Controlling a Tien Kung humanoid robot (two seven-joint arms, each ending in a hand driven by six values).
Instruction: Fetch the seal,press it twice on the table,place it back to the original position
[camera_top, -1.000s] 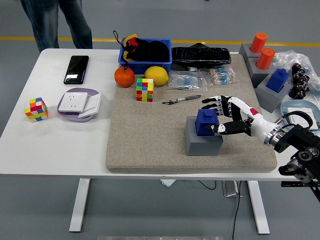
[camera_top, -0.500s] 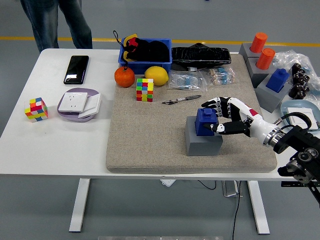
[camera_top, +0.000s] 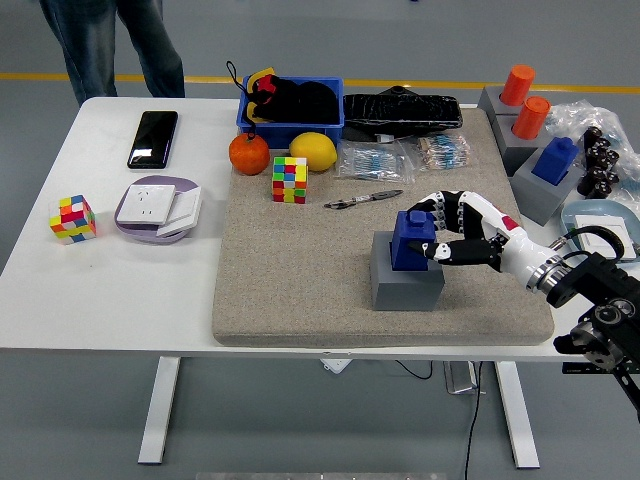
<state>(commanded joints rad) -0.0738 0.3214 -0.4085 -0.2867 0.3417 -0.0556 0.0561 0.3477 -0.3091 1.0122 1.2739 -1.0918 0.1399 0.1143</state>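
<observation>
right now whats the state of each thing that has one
right hand: fingers closed around the blue seal
blue seal: upright in its grey holder, gripped
pen: lying flat on the mat
phone: screen dark, flat on the table
blue bin: full of dark items

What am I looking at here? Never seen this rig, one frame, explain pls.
It is a single view from a camera on a humanoid robot's head, looking down over a white table. The black arm entering from the right ends in a five-fingered right hand, whose fingers close around a blue seal sitting in a grey holder on a beige mat. The left arm is out of view. Also there: a pen, two colour cubes, an orange, a lemon, a phone, a blue bin, more seals at far right. A person's legs show beyond the table.
</observation>
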